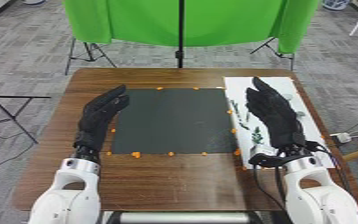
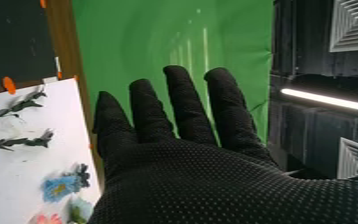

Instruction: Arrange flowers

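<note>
Leafy sprigs (image 1: 238, 112), green: laid on a white sheet (image 1: 237, 85) at the right side of a brown wooden table (image 1: 184, 192). In the head view they are seen to the left of the right hand (image 1: 273, 107) and nearer the robot, by its wrist. In the right wrist view, two dark-leaved stems are shown lying apart on the sheet.

Blue flower (image 2: 61, 187), yellow at the centre: laid on the same sheet, near its edge.

Pink flower (image 2: 48, 219): partly seen, near the blue one, on the sheet.

Right hand, black glove: held above the sheet, wide, the fingers straight and slightly parted.

Left hand (image 1: 103, 110), black glove: held above the left part of the table, beside the dark mat, loosely wide, the fingers nearly straight.

Dark mat (image 1: 171, 120): laid flat at the middle of the table, to the left of the sheet; orange markers (image 1: 136, 155) are set around its edges.

Green cloth (image 1: 131, 20): hung beyond the table's far edge, with black stands (image 1: 181, 54) placed there.
</note>
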You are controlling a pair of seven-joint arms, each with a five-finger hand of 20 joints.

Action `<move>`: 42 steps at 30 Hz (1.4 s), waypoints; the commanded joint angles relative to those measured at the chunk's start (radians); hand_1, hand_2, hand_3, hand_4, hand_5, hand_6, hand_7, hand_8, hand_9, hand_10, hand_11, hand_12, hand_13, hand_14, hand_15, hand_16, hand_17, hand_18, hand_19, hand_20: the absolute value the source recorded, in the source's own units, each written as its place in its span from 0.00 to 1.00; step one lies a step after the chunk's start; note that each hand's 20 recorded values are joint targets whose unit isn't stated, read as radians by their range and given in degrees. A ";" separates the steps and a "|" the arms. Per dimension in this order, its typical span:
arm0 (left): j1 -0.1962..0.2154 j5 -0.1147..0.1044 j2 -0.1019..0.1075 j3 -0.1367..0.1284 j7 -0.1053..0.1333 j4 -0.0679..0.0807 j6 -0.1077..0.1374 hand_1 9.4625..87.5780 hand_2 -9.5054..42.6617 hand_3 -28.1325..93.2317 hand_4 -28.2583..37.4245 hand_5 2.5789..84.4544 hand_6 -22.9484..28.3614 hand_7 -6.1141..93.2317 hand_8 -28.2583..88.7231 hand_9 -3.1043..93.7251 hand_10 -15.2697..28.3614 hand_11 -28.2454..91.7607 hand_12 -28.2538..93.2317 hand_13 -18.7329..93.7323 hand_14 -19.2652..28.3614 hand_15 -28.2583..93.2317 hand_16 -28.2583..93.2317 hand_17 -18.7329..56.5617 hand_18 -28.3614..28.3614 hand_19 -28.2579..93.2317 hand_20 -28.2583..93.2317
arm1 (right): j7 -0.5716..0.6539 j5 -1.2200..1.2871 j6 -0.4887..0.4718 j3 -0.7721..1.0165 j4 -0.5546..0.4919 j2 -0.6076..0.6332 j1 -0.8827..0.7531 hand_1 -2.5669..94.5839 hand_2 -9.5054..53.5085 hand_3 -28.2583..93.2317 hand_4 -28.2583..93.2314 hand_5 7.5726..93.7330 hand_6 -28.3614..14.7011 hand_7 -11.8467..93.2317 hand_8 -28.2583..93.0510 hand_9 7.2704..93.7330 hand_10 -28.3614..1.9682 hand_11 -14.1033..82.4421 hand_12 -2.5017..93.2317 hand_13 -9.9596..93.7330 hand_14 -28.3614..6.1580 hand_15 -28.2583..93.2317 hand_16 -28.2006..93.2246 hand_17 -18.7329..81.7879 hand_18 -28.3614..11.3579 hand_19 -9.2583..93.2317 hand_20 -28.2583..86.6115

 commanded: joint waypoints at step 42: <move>0.004 0.026 0.027 -0.015 -0.025 0.005 0.007 0.35 0.03 0.69 0.26 0.52 0.55 0.18 0.20 0.49 0.68 0.39 0.32 0.45 0.79 0.36 0.25 0.25 0.77 0.34 0.38 | 0.477 -1.165 -0.130 -0.110 -0.083 0.469 -0.005 0.48 0.00 0.37 0.12 0.74 0.50 0.22 0.18 0.84 0.41 0.35 0.24 0.96 0.64 0.53 0.44 0.84 0.57 0.84 0.61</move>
